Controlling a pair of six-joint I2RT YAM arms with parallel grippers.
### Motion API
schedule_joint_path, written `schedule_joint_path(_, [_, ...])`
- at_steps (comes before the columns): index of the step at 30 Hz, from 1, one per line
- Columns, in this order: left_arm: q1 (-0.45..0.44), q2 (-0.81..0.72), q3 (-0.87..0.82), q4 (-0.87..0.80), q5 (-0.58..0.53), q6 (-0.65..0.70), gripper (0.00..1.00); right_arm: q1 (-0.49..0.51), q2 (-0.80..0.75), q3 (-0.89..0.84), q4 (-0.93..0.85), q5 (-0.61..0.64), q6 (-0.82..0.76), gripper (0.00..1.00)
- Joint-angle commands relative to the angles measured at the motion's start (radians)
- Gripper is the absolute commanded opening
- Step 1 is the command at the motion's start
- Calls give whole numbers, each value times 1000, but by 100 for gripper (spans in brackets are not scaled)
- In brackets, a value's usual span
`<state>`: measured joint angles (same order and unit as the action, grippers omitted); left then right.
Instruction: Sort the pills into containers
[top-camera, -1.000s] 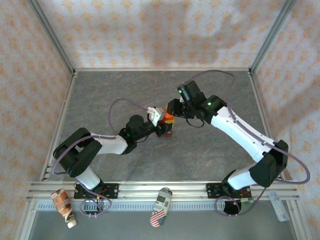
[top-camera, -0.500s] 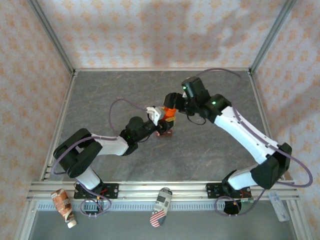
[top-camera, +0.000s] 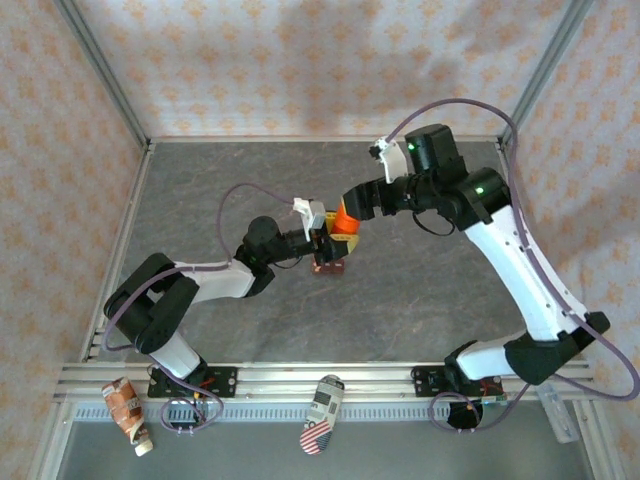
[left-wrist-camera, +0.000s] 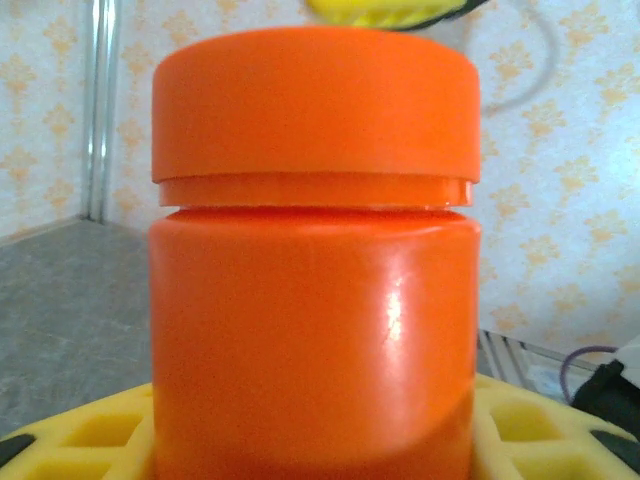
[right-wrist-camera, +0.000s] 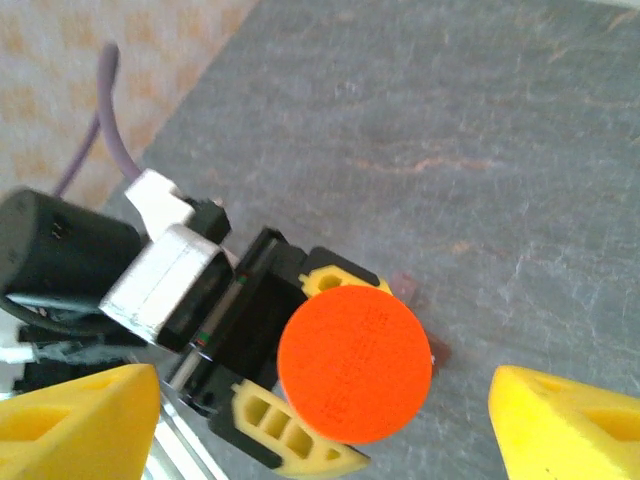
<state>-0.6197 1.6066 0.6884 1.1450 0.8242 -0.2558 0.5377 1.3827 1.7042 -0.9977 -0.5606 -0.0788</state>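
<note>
Item one, nearest you: the dark reddish-brown pill box (top-camera: 330, 266) lies on the table at centre frame in the top view, just below the bottle. Judge it light, rigid and liable to skate on the smooth surface. If you must move it, take it across its long sides, low down. Its compartments are too small to read here, so I cannot tell what they hold.

Item two: your left gripper (top-camera: 340, 240) is clenched around the lower body of the orange bottle (left-wrist-camera: 315, 300), held upright. The cap (right-wrist-camera: 355, 365) is on and no pills are visible.

Item three, farthest: your right gripper (right-wrist-camera: 320, 425) hangs over the cap, fingers spread wide to either side, touching nothing.
</note>
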Motion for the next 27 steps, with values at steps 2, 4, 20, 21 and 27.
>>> schedule_joint_path(2, [2, -34, 31, 67, 71, -41, 0, -1, 36, 17, -98, -33, -105, 83])
schedule_joint_path(4, [2, -31, 32, 67, 73, -42, 0, -1, 42, 9, -92, -32, -99, 81])
schedule_joint_path(20, [3, -34, 33, 69, 81, -49, 0, 0, 76, -17, -61, -32, -77, 74])
schedule_joint_path(21, [2, -34, 34, 70, 81, -49, 0, -1, 77, -18, -62, -31, -75, 74])
schedule_joint_path(27, [2, -35, 36, 67, 85, -49, 0, -1, 80, -28, -56, -37, -72, 65])
